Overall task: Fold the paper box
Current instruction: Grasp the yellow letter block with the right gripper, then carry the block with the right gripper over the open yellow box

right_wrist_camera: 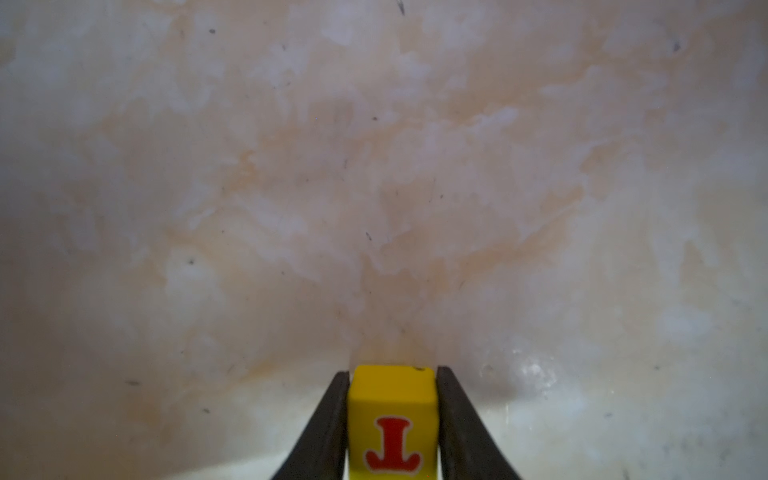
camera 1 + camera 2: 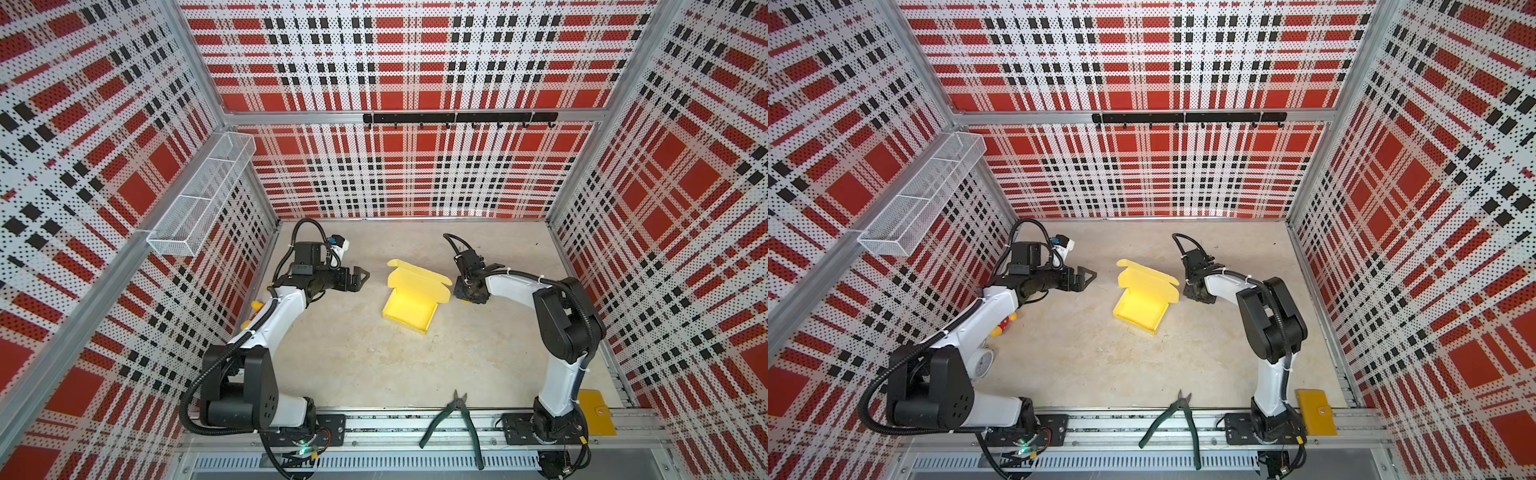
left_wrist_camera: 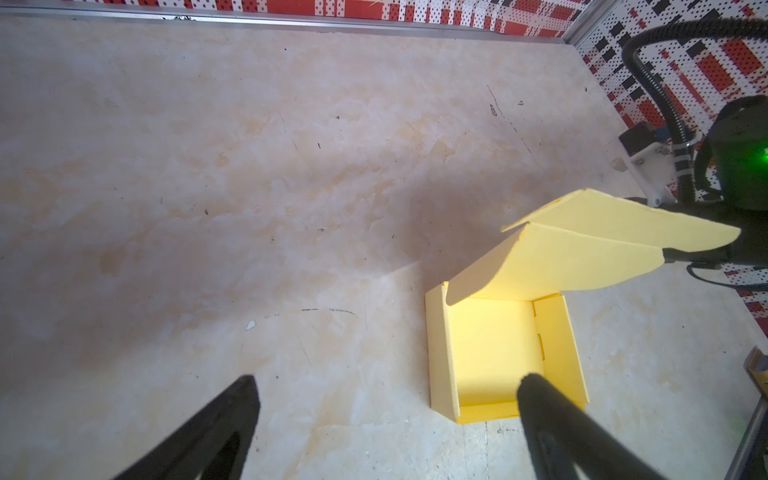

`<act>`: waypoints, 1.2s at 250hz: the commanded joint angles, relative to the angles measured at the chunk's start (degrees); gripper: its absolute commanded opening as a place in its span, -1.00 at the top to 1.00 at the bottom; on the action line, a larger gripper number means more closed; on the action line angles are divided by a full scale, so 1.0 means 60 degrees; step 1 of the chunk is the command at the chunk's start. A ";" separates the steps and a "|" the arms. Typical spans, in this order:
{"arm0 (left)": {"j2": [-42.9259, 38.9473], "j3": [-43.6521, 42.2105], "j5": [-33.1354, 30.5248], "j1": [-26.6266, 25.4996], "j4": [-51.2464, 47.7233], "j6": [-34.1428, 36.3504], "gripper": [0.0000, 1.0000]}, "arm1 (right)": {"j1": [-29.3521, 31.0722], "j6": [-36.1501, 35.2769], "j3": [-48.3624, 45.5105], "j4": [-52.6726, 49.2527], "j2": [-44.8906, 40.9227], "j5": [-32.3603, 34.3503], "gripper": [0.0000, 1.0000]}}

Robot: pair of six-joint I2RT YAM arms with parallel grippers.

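Right wrist view: my right gripper [image 1: 393, 372] is clamped on a small yellow cube [image 1: 392, 399] with a red mark. My left gripper [image 3: 388, 381] gapes wide, holding nothing. Between them, mid-frame in both top views, the paper box [image 2: 409, 309] sits on the table [image 2: 353, 353], lid raised.

paper box [image 2: 409, 309]: yellow | walls [image 2: 415, 62]: red-black-white plaid | cube [image 1: 392, 419]: yellow, red letter | table [image 2: 353, 361]: beige marbled

The paper box [image 2: 409, 309] is matt thin card, the table [image 2: 353, 365] smooth mottled stone-look, the basket [image 2: 199, 195] metal mesh, the cube [image 1: 392, 399] smooth-faced.
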 commanded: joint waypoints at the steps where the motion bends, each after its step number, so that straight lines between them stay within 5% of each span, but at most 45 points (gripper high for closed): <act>1: -0.0026 -0.0093 -0.0041 0.0104 0.0229 -0.0091 -0.99 | 0.0053 -0.0095 0.0073 -0.0208 -0.0049 0.0136 0.33; 121: 0.0099 0.0047 -0.0012 0.0136 0.0185 -0.0088 -0.99 | 0.0248 -0.0656 -0.0335 -0.1503 -0.2809 0.0905 0.41; 206: 0.0162 0.0093 0.0035 0.0196 0.0099 -0.0060 -0.99 | 0.2276 -0.2504 0.0490 -0.1307 -0.4418 0.1858 0.43; 246: 0.0234 0.0114 0.0003 0.0244 0.0128 -0.0070 -0.99 | 0.3408 -0.3457 0.0797 -0.0533 -0.4346 0.1849 0.42; 300: 0.0220 0.0113 0.0020 0.0254 0.0132 -0.0069 -0.99 | 0.4021 -0.3840 0.1109 0.0443 -0.3171 0.0320 0.44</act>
